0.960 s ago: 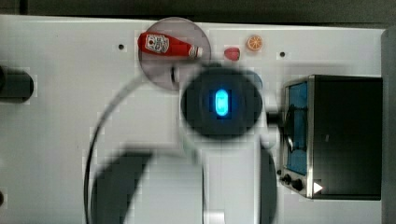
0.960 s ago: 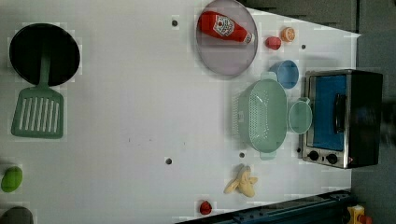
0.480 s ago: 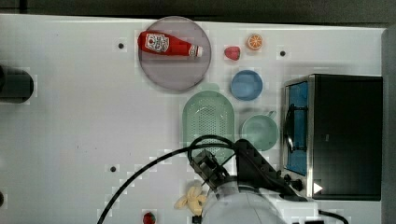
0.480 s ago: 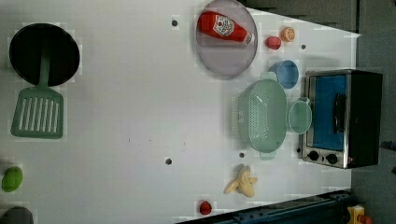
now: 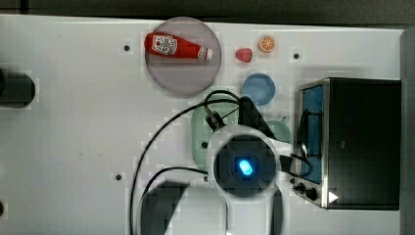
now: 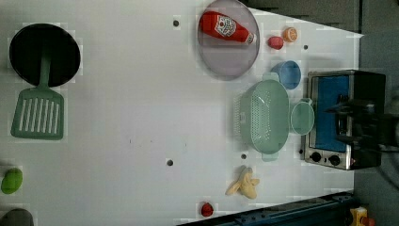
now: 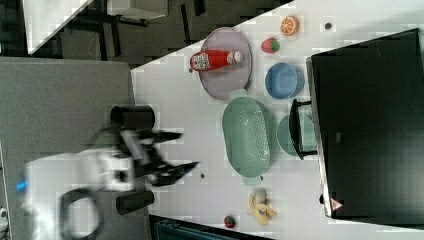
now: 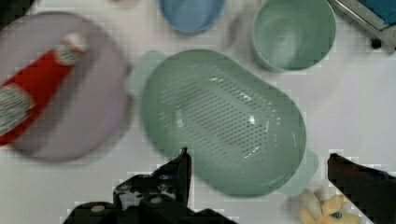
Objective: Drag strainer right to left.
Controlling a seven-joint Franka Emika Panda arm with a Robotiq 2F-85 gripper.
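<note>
The strainer, a pale mint-green oval basket with a dotted bottom, lies on the white table right below my gripper. My gripper is open and holds nothing, one finger on each side of the strainer's nearer end, above the rim. In the top view my arm covers most of the strainer. In the left view the strainer sits beside the mug. The right view shows the strainer and my blurred, open gripper.
A toaster oven stands just past the mug. A blue bowl and a plate with a ketchup bottle lie close to the strainer. A banana is at its other end. A pan and spatula are at the left view's left.
My arm has come down lower over the strainer. The fingers have spread wider. The strainer has not moved.
</note>
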